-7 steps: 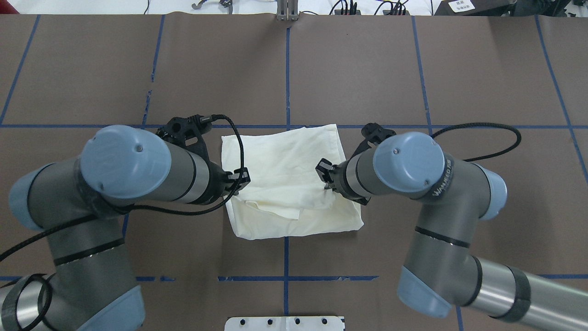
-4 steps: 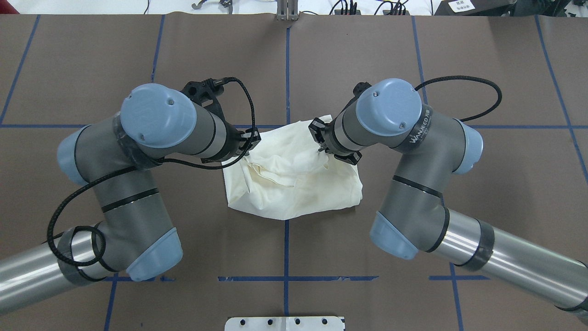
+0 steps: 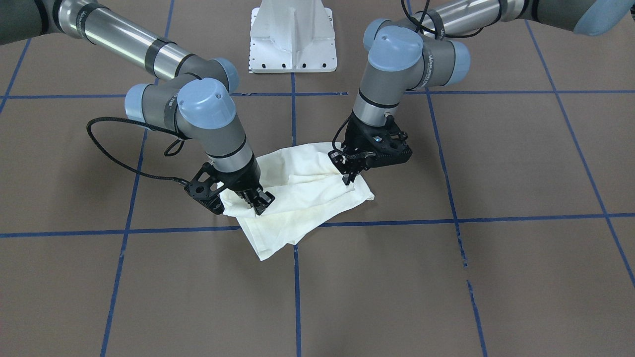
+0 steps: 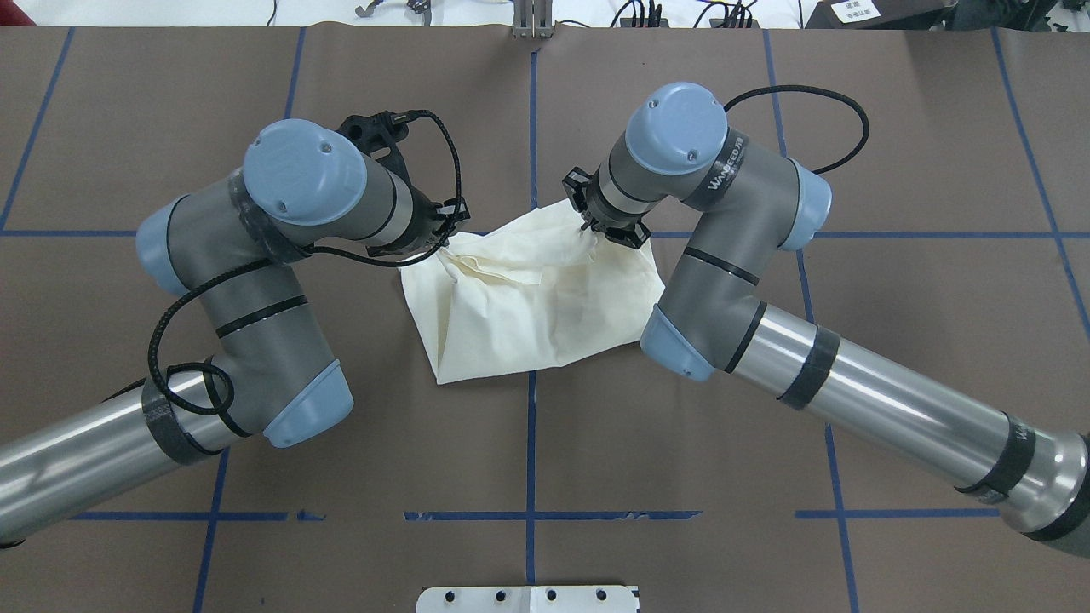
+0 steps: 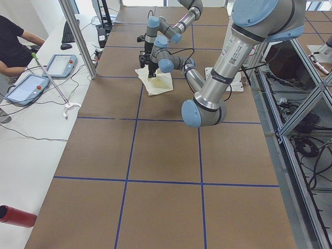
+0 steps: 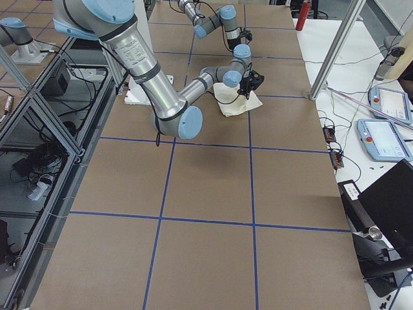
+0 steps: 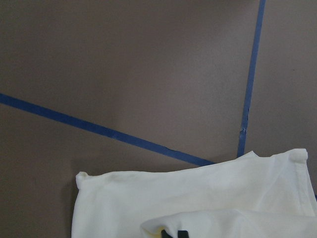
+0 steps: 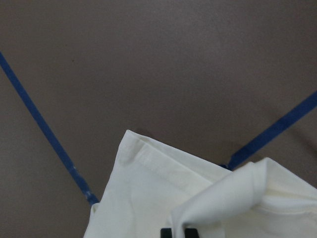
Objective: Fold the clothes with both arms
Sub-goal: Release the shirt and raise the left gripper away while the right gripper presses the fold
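The cream-white shirt (image 4: pixel 536 306) lies crumpled and part-folded on the brown table, and its print does not show. My left gripper (image 4: pixel 449 237) is shut on a fold at the shirt's far left corner. My right gripper (image 4: pixel 589 230) is shut on a fold at the far right corner. In the front view the left gripper (image 3: pixel 349 174) is on the right and the right gripper (image 3: pixel 259 202) on the left, both pinching cloth low over the shirt (image 3: pixel 302 198). The wrist views show the shirt's hem (image 7: pixel 198 198) and a lifted fold (image 8: pixel 223 198) over the table.
The white pedestal base (image 3: pixel 292 34) stands at the robot's side of the table. Blue tape lines (image 4: pixel 532 128) cross the brown surface. An operator (image 5: pixel 15 36), tablets (image 5: pixel 26 88) and a red cylinder (image 5: pixel 15 215) are on the side bench beyond the far edge.
Both arms have swung away from the robot, carrying the shirt's near folds over toward its far edge. The shirt has bunched up and turned slightly.
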{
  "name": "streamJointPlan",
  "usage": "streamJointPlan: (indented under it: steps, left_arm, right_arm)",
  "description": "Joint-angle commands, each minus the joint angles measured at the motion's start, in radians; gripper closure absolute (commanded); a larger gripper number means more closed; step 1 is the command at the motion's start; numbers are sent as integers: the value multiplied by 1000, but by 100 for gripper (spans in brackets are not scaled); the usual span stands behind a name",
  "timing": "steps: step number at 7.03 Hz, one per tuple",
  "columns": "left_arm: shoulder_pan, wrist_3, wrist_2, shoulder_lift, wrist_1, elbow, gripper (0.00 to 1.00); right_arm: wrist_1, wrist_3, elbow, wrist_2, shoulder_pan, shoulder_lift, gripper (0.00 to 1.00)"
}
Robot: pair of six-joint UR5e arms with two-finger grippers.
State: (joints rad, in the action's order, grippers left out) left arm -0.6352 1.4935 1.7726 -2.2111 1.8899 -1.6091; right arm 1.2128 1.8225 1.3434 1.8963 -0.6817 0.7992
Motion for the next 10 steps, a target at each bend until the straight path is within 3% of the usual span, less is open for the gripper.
streamJointPlan:
  steps: [1,4,5,6,7,8,10]
  left_arm:
    - [-6,-18,-5,-12,64,75,0]
    - [-101,-219,10,-6,48,132,0]
    - [-148,-266,96,5,43,127,0]
    - [-209,-315,192,31,43,77,0]
    - [-243,-346,271,83,41,8,0]
    - [-256,-351,290,96,35,-17,0]
    - [-258,-351,291,99,34,-17,0]
  right_arm:
    - [-9,-93,-33,12,-45,-31,0]
    - [0,-129,0,148,-117,-35,0]
    - [31,-131,52,150,-111,-6,0]
    - [148,-146,112,133,-61,-2,0]
    - [297,-228,163,48,17,-5,0]
    - [403,-311,178,-67,95,-11,0]
    - [459,-400,149,-129,154,-14,0]
